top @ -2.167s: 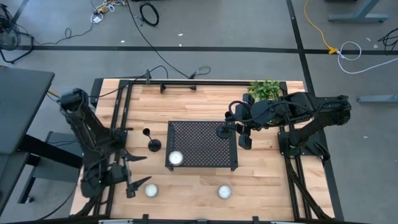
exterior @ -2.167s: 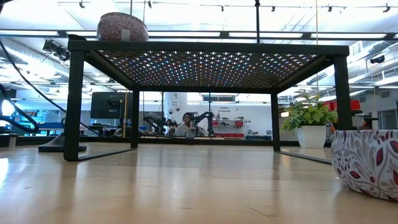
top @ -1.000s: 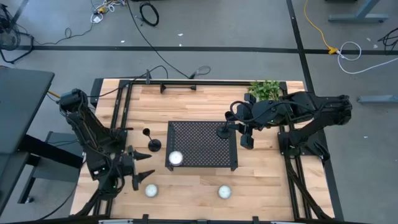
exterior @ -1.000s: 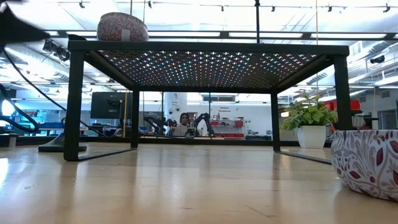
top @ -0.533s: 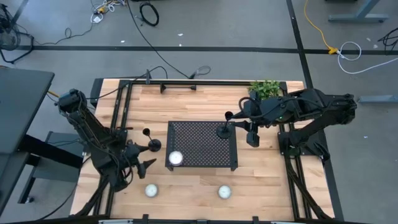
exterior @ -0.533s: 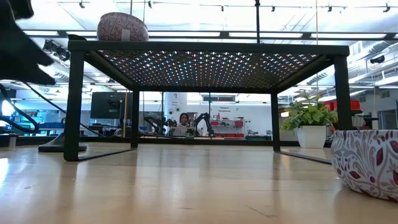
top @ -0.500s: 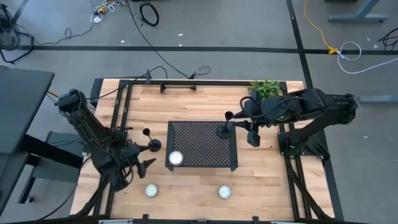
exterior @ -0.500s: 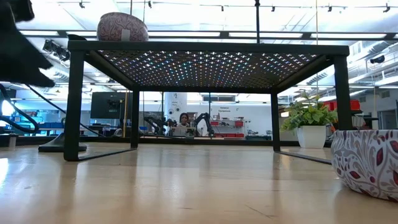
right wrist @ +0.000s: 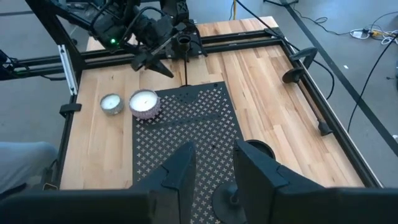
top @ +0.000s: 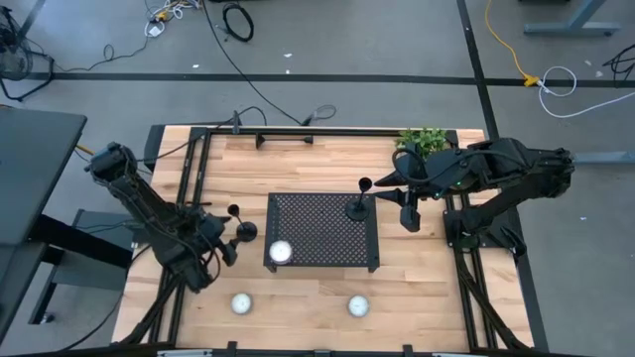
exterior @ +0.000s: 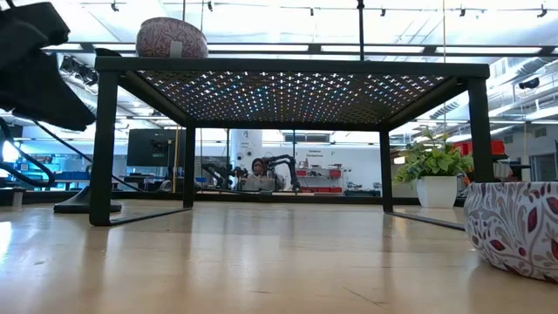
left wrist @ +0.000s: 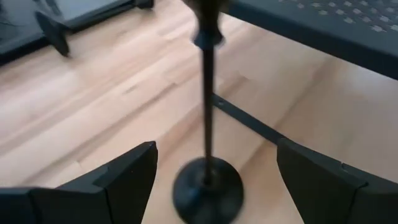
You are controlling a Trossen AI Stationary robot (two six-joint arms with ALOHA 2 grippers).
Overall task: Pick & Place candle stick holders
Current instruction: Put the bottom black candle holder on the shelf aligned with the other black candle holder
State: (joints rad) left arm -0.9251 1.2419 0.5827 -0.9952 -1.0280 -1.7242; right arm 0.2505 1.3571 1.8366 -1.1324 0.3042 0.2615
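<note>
Taking the perforated tray (top: 322, 231) as our landmark, we start with what sits nearest the front edge of the table: two candles on the bare wood in front of the tray, one (top: 241, 302) off its left front corner and one (top: 358, 305) in front of its right half, and a third candle (top: 280, 253) on the tray's own front-left corner.

Just left of the tray stands one candle stick holder (top: 245, 230), upright on the wood. Our left gripper (top: 224, 247) is right beside it, and the left wrist view shows our fingers (left wrist: 127, 171) spread wide with the stem (left wrist: 207, 112) and round base between them, not yet touched. We judge this to be the approach-to-grasp step for this holder. The next move calls for easing in until the thin stem sits centred, then closing squarely; a lopsided close could tip the holder.

On the tray's right rear part stands a second holder (top: 356, 209). Our right gripper (top: 405, 203) hovers just right of the tray by this one, its fingers apart and holding nothing, as the right wrist view shows.

Beyond the tray's right rear corner sits a potted plant (top: 425, 141).
</note>
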